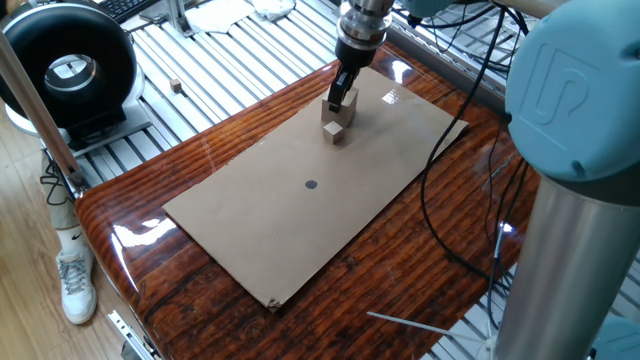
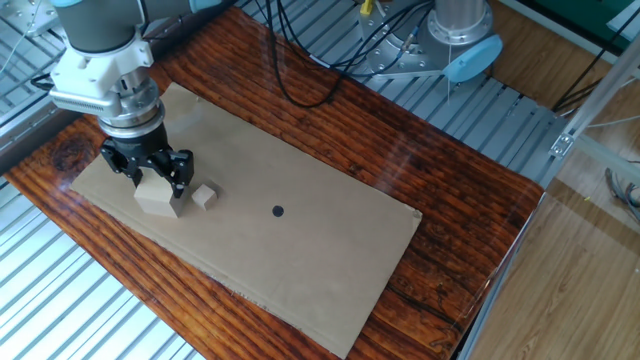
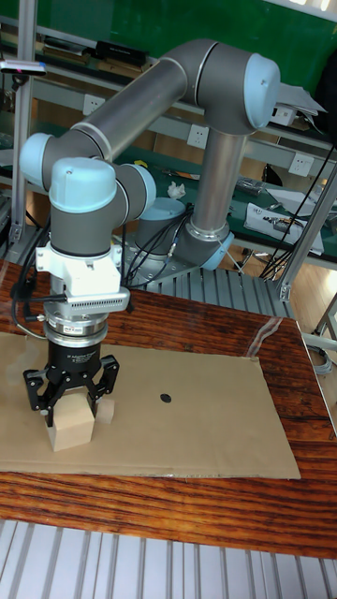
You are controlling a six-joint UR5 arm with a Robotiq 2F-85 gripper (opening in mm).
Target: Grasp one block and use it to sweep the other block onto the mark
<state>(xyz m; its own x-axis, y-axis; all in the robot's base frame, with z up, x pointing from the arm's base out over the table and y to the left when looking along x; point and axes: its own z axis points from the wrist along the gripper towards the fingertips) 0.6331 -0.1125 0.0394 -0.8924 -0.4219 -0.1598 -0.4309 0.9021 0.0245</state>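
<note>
The big pale block (image 2: 158, 198) (image 3: 72, 426) (image 1: 346, 108) rests on the brown cardboard (image 2: 300, 260) near its far end. My gripper (image 2: 150, 176) (image 3: 72, 401) (image 1: 342, 97) is lowered over this block, closed on it, with one finger on each side of its top. The small tan block (image 2: 204, 197) (image 3: 105, 410) (image 1: 336, 131) sits just beside the big one, on the side facing the mark. The mark (image 2: 278, 211) (image 3: 166, 398) (image 1: 310, 184) is a dark dot near the middle of the cardboard, a short way from the small block.
The cardboard lies on a glossy wooden table (image 2: 420, 150). Black cables (image 1: 450, 150) trail over the table's edge by the arm's base. A black round device (image 1: 65, 65) stands off the table on the metal slats.
</note>
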